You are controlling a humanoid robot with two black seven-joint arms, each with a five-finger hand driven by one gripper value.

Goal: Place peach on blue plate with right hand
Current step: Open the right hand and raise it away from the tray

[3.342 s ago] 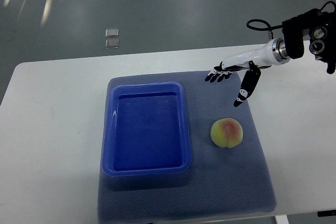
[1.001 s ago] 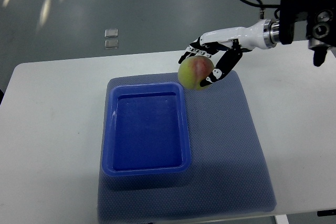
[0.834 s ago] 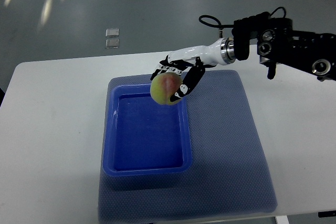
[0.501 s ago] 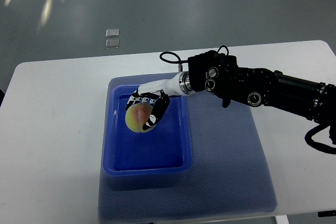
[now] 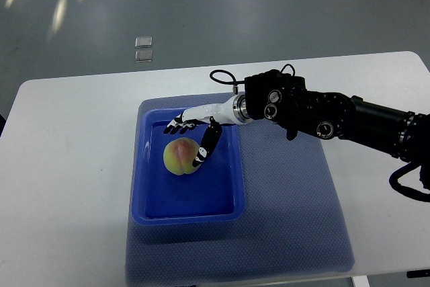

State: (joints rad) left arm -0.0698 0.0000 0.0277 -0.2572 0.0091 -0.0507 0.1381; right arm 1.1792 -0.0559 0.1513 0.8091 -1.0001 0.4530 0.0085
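The peach (image 5: 180,156), yellow-green with a pink blush, lies inside the blue plate (image 5: 189,213), a deep rectangular blue tray, in its upper half. My right hand (image 5: 190,140) reaches in from the right over the tray. Its fingers (image 5: 177,126) are spread above the peach and its thumb (image 5: 205,147) hangs by the peach's right side. The hand is open and the peach rests on the tray floor. My left arm does not show.
The tray sits on a grey-blue mat (image 5: 289,206) on a white table (image 5: 67,166). The black forearm (image 5: 322,115) stretches across the mat's upper right. Two small clear squares (image 5: 143,48) lie on the floor beyond the table.
The hand carried the peach left from above the mat into the tray, lowered it, and has now spread its fingers off it. The peach lies free in the tray.
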